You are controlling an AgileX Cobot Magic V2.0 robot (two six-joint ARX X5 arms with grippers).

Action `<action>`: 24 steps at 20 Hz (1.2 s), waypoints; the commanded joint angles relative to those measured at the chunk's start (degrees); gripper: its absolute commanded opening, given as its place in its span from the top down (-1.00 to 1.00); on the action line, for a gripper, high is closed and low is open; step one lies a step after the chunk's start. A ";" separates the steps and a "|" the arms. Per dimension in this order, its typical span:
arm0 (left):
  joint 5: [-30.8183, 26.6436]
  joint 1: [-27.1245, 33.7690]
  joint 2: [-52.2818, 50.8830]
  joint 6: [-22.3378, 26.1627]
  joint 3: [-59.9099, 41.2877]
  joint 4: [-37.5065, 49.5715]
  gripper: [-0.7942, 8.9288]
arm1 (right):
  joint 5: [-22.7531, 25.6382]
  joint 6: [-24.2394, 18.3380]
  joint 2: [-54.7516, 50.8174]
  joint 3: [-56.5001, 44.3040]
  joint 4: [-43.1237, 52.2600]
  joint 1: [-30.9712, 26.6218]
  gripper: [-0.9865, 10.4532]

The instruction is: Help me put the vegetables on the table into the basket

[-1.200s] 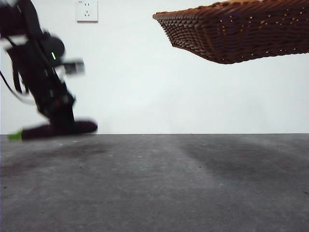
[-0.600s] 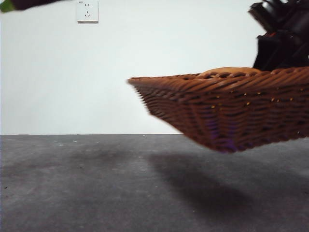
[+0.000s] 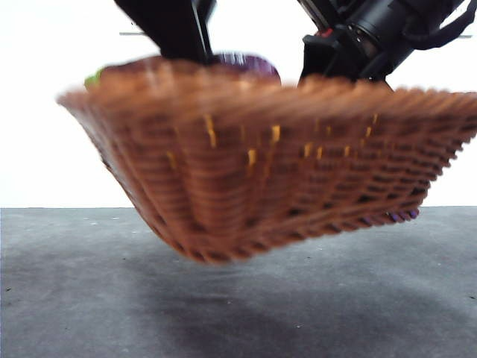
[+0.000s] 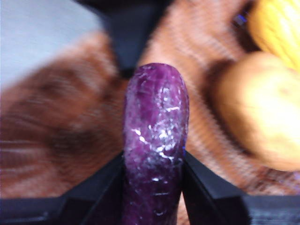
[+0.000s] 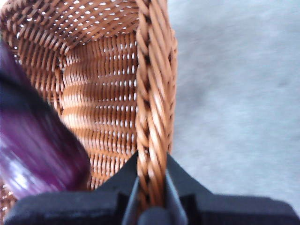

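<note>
My left gripper point(image 4: 153, 164) is clamped on the glossy dark purple eggplant point(image 4: 155, 136), which hangs over the brown woven wicker basket point(image 3: 268, 164). My right gripper point(image 5: 151, 187) is pinched on the basket's braided rim, holding it tilted in the air, clear of the dark grey mottled table point(image 3: 238, 298); it fills the middle of the front view. Inside the basket lie the rounded orange-brown potato point(image 4: 255, 108) and the bright yellow bumpy corn cob point(image 4: 276, 26).
</note>
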 commanded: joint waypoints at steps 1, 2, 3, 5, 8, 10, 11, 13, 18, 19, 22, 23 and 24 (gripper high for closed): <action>0.15 -1.27 2.49 0.96 -0.22 -0.42 0.85 | -0.42 1.09 -0.31 -0.15 0.59 -0.28 0.85; 0.33 -1.84 3.65 0.98 -0.22 -0.50 0.85 | -0.42 1.05 -0.31 -0.15 0.57 -0.28 0.85; 0.52 -2.27 4.66 0.94 -0.22 -0.98 0.85 | -0.42 1.05 -0.31 -0.15 0.61 -0.28 0.85; 0.74 -2.43 6.10 -1.36 -0.22 -1.18 0.83 | -0.44 1.03 -0.31 -0.15 0.59 -0.28 0.85; 0.44 -2.25 6.08 -4.57 -0.22 -0.96 0.21 | -0.42 0.61 -0.31 -0.15 0.70 -0.28 0.85; 0.48 -1.68 6.08 -7.45 -0.22 -0.87 0.05 | -0.39 0.50 -0.31 -0.15 0.79 -0.28 0.85; 0.46 -1.60 6.03 -8.00 -0.22 -0.90 0.05 | -0.35 0.42 -0.31 -0.15 0.79 -0.28 0.85; 0.42 -1.46 5.49 -8.17 0.15 -1.03 0.05 | 0.42 0.42 -0.31 -0.15 0.83 -0.28 0.85; 0.07 2.75 1.36 -13.75 8.17 -3.50 0.06 | 2.16 0.66 -0.31 -0.15 1.90 -0.35 0.85; 0.07 4.70 -0.11 -16.11 10.29 -3.98 0.06 | 2.19 1.22 -0.31 -0.13 2.71 -0.37 0.85; 0.81 11.43 -5.86 -25.42 12.79 -3.91 0.50 | 2.12 2.60 -0.31 -0.11 4.55 -2.47 0.85; 2.25 13.51 -8.07 -26.77 12.79 -4.44 0.88 | 2.10 2.69 -0.31 -0.09 4.90 -3.80 0.85; 3.63 15.21 -10.16 -27.06 12.79 -5.01 0.85 | 1.53 3.15 -0.31 0.07 5.03 -5.46 0.85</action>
